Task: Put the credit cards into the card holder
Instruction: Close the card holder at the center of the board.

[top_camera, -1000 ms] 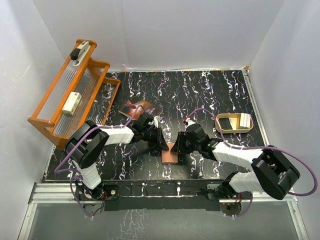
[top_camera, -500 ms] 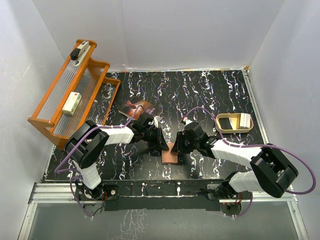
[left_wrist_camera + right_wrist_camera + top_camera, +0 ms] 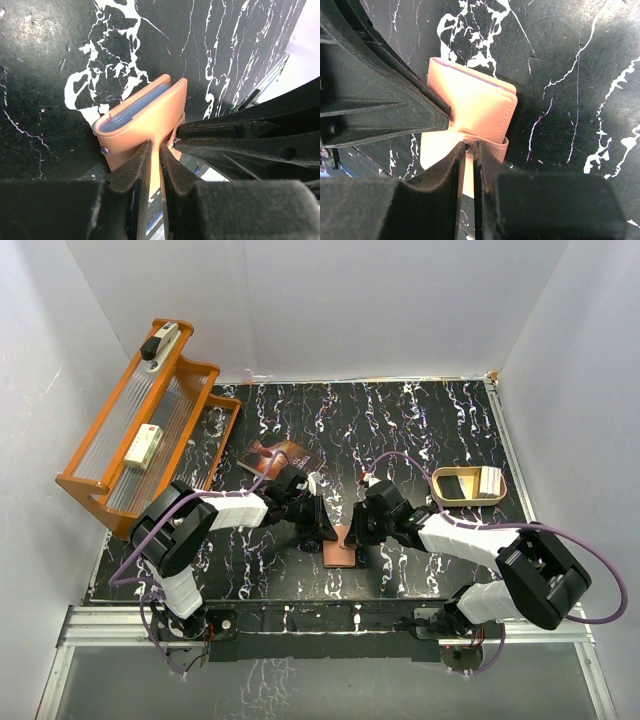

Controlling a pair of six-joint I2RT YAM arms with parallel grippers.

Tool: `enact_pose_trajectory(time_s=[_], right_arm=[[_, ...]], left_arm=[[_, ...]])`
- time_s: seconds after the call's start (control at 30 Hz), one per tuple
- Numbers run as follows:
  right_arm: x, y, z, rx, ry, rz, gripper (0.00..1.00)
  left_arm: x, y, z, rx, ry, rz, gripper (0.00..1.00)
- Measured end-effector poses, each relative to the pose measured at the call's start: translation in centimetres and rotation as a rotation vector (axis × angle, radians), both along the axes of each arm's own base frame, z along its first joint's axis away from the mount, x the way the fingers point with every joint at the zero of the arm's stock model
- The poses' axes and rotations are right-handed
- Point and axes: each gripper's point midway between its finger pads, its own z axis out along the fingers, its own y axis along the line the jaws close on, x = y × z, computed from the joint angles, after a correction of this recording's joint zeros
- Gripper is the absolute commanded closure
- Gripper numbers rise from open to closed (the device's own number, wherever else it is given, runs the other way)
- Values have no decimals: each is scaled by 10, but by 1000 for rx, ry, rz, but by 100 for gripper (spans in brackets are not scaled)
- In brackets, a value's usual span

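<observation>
Over the last second the right pincer (image 3: 469,146) had drawn its jaws in from a looser gap to a narrow pinch on the snap tab of the card holder (image 3: 480,107). Its arm had also edged a little closer to the left one, while the holder itself had not shifted on the worktop (image 3: 420,430). The left pincer (image 3: 155,150) stayed narrow, clamped on a thin leather flap of the same holder, which stood between the two arms near the front edge. That pointed to the closing step, since pale blue layered edges, likely the credit cards (image 3: 132,111), already sat in the holder's pocket. The holder was smooth reddish-tan leather, stitched along its rim and folded into a flat rectangle with rounded corners. The worktop was glossy black, marbled with white veins.
</observation>
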Motion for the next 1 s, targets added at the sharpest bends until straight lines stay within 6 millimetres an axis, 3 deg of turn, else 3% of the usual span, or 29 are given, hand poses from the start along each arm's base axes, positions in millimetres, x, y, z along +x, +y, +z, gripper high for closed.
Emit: enact_pose_trajectory(time_s=[1.0], right_arm=[[-2, 5, -3, -105, -13, 32, 95]], left_arm=[[0, 2, 0, 4, 3, 13, 87]])
